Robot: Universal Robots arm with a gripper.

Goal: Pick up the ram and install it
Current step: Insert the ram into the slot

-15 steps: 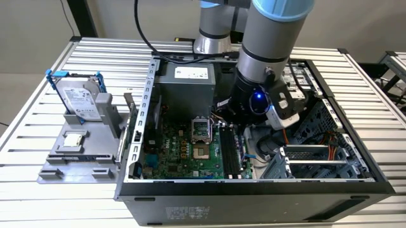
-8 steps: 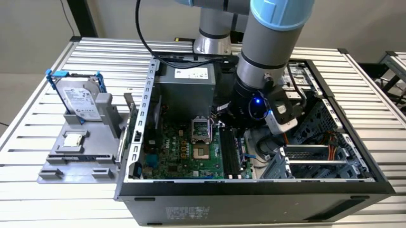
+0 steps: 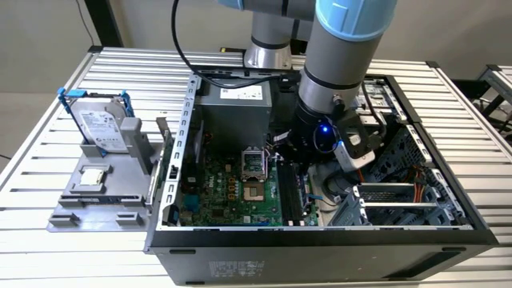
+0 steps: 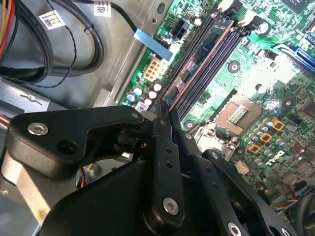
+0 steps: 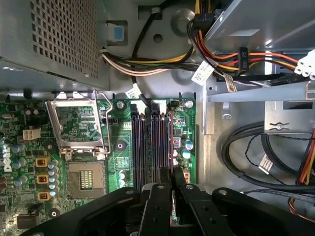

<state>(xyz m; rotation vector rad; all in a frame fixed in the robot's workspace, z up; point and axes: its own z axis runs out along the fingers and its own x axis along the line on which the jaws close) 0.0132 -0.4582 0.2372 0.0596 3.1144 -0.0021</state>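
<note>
The claw (image 4: 165, 115) is clenched on the ram (image 4: 204, 51), a thin bluish stick with dark chips, held on edge above the black memory slots (image 5: 147, 147) of the green motherboard (image 3: 232, 192). All this sits inside the open computer case (image 3: 184, 150), beside the empty processor socket (image 5: 86, 179). Bundled cables (image 5: 256, 152) crowd nearby. Outside on the slatted surface (image 3: 48, 150), a hard drive (image 3: 100, 123) stands in a grey holder (image 3: 100, 195).

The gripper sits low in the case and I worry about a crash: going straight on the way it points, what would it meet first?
Most likely the black memory slots on the motherboard. The gripper is shut on the ram, held over those slots; how much gap remains is unclear.
</note>
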